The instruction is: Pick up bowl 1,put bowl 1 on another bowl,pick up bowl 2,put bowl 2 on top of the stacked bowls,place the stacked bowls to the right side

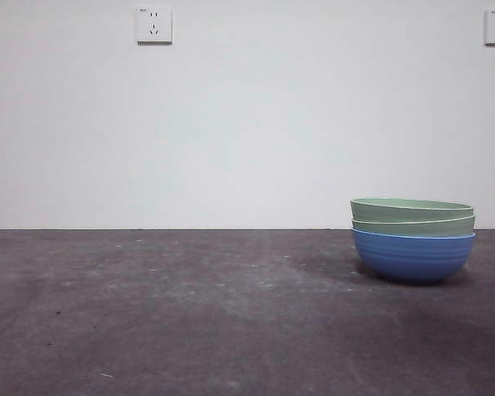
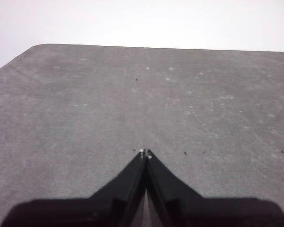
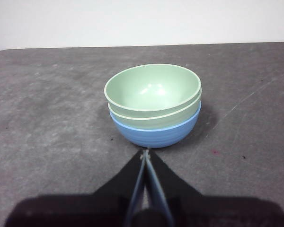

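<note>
Stacking is judged complete: the stacked bowls [image 1: 412, 239] are set at right, untouched; left gripper [image 2: 145, 152] and right gripper [image 3: 145, 152] are closed, empty.

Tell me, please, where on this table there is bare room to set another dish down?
The table is bare from its left edge up to the stacked bowls, and in front of them too. Only the right side is occupied, by that stack. The right gripper, shut, sits just short of it; the left gripper, shut, is over bare tabletop.

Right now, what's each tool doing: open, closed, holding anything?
Left tool: closed, empty, over bare table.
Right tool: closed, empty, just short of the stacked bowls.
</note>
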Controlling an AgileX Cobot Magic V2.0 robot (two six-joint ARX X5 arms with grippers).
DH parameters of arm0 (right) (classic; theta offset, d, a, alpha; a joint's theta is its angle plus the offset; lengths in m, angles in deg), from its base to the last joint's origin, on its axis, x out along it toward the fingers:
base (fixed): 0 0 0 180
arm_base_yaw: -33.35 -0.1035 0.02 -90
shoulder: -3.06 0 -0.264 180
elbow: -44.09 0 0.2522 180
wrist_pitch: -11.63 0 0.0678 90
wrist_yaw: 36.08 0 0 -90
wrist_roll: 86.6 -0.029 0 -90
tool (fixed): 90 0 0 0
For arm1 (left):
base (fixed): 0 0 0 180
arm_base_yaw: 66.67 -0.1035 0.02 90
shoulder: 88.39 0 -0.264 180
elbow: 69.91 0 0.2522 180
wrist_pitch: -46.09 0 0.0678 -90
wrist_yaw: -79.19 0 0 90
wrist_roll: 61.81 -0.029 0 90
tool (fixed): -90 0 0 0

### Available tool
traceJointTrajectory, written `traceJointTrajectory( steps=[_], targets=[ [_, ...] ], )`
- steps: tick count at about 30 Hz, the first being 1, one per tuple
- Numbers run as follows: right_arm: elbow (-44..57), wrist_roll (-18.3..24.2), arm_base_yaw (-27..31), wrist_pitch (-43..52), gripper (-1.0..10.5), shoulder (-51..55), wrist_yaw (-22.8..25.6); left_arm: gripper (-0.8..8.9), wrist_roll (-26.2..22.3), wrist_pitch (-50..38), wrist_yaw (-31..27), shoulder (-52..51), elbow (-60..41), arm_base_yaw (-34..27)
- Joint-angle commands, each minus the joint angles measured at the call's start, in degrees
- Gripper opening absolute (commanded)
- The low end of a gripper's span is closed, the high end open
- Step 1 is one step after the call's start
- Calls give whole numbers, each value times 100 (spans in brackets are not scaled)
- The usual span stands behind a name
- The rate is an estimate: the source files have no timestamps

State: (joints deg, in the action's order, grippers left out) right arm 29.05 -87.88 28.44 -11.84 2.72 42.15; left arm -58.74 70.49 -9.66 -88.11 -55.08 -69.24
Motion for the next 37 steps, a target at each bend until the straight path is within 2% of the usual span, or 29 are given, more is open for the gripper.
traceJointTrajectory(
  steps=[1, 3, 7, 37],
  targets=[
    [94, -79, 2, -13, 2, 28, 17, 0, 31, 15, 37, -15, -74, -13],
    [94, -116, 2, -13, 2, 28, 17, 0, 31, 15, 37, -15, -74, -13],
    [92, -815, -2, 17, 2, 28, 15, 0, 31, 15, 37, -15, -74, -13],
    [92, -826, -2, 17, 2, 28, 17, 0, 33, 15, 37, -15, -74, -13]
  ],
)
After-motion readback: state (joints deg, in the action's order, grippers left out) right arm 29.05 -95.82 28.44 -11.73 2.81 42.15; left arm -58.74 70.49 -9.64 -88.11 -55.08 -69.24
